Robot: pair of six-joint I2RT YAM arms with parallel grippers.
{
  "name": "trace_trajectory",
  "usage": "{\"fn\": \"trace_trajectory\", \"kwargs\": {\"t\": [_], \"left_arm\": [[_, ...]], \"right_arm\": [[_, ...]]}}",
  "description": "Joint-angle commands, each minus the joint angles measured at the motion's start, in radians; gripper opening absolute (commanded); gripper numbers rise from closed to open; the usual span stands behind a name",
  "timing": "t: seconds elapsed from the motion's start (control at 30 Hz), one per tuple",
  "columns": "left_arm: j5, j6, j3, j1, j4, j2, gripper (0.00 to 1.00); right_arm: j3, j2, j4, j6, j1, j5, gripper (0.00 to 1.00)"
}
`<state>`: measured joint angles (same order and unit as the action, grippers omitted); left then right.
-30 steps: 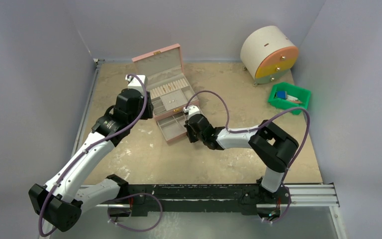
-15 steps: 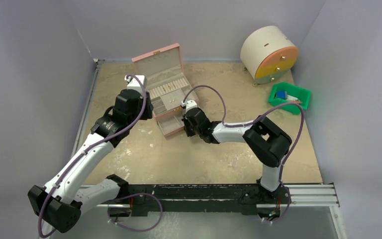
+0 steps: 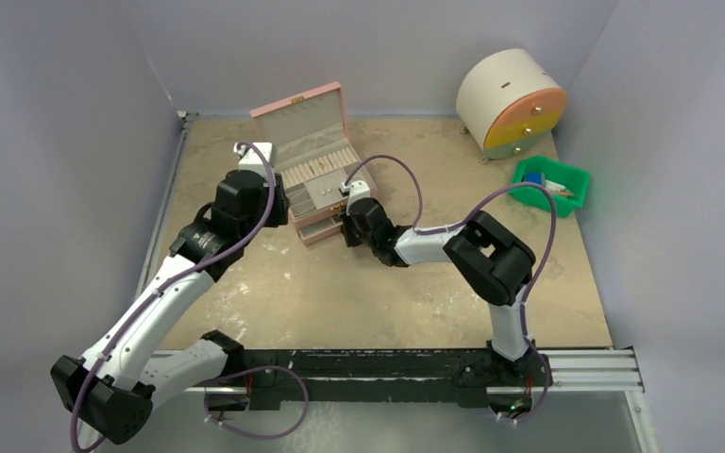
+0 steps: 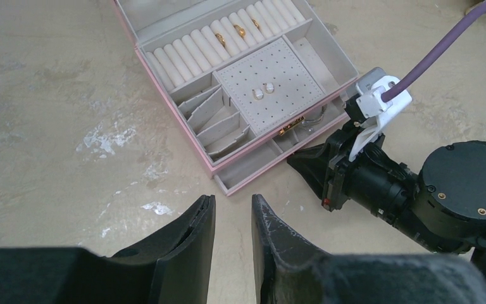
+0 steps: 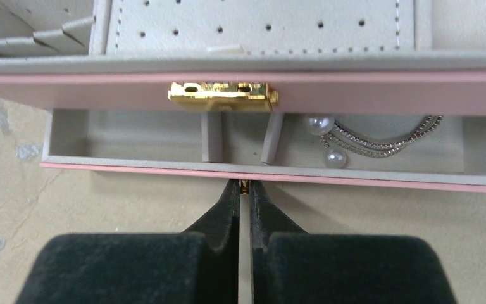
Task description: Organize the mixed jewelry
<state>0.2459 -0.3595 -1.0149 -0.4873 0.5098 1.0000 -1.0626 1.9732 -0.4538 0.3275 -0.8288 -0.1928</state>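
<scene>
The left tool (image 4: pixel 233 201) hovers above the worktop (image 4: pixel 50 126), jaws slightly apart and empty, beside the open pink jewelry box (image 4: pixel 166 96) holding gold rings (image 4: pixel 239 30) and studs (image 4: pixel 264 90). Its nearly closed drawer (image 5: pixel 164 166) holds a pearl-tipped silver bracelet (image 5: pixel 380 142). The right tool (image 5: pixel 245 191) is pinched together on the drawer's tiny gold knob (image 5: pixel 245 184); pushing it in could trap the bracelet under the box front, or the knob could slip free.

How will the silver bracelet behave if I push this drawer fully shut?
The bracelet looks thin and light, so it will probably slide a little on the smooth lining of the drawer. Its pearl ends are round, so it may rock or shift. It lies flat and low inside, so jamming seems unlikely.
</scene>
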Motion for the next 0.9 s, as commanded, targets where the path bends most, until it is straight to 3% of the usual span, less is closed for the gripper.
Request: {"fn": "trace_trajectory", "kwargs": {"t": [0.0, 0.23, 0.3, 0.5, 0.87], "left_arm": [[0.016, -0.018, 0.009, 0.0, -0.053, -0.029, 0.27], [0.016, -0.018, 0.009, 0.0, -0.053, -0.027, 0.26], [0.018, -0.017, 0.009, 0.0, -0.053, -0.026, 0.27], [0.02, -0.016, 0.011, 0.0, -0.052, -0.023, 0.27], [0.021, -0.016, 0.01, 0.0, -0.052, -0.027, 0.26]], "right_arm": [[-0.038, 0.025, -0.212, -0.037, 0.007, -0.048, 0.0], [-0.006, 0.074, -0.395, -0.061, 0.007, -0.089, 0.0], [-0.001, 0.083, -0.441, -0.064, 0.007, -0.108, 0.11], [-0.016, 0.102, -0.483, -0.064, 0.007, -0.132, 0.28], [0.027, 0.1, -0.537, -0.042, 0.007, -0.099, 0.31]]}}
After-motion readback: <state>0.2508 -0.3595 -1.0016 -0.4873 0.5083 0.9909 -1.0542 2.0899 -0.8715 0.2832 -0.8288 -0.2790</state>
